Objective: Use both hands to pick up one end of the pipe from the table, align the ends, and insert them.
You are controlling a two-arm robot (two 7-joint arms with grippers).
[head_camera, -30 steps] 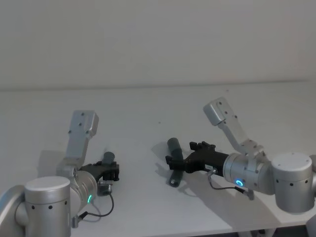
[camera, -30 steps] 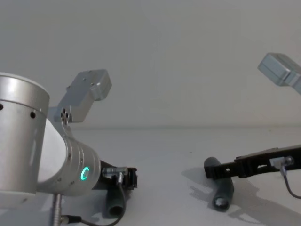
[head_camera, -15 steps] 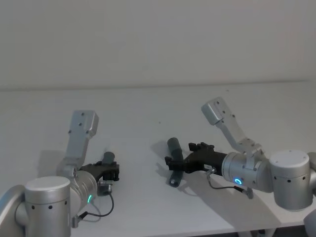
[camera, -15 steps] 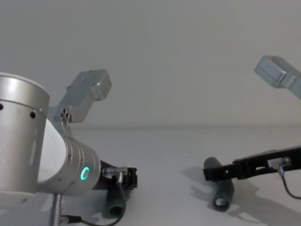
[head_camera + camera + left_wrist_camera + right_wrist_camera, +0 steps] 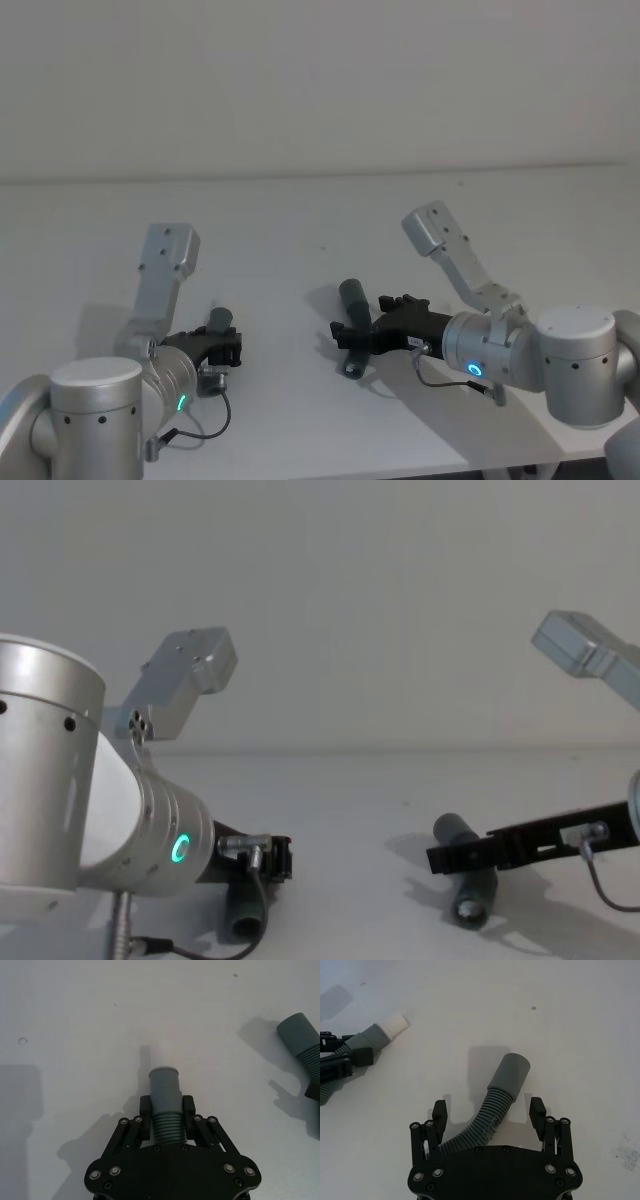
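Note:
My left gripper (image 5: 229, 346) is shut on the ribbed part of one pipe piece (image 5: 164, 1091), low over the white table (image 5: 300, 220). Its grey cuff with a white tip (image 5: 395, 1024) sticks out past the fingers. The other pipe piece (image 5: 511, 1076) lies bent on the table, its plain wide mouth pointing away from my right gripper. My right gripper (image 5: 488, 1112) is open, one finger on each side of the ribbed part and apart from it. From the chest, the right gripper (image 5: 447, 858) reaches in low above that piece (image 5: 470, 898).
The two pieces lie about a hand's width apart near the table's front. Each arm's grey elbow link (image 5: 168, 262) rises above its wrist. A thin grey cable (image 5: 255, 900) loops beside the left piece. A pale wall stands behind the table's far edge.
My right gripper has slid a little further to the left along its pipe piece, still open. The left gripper and its piece have not moved.

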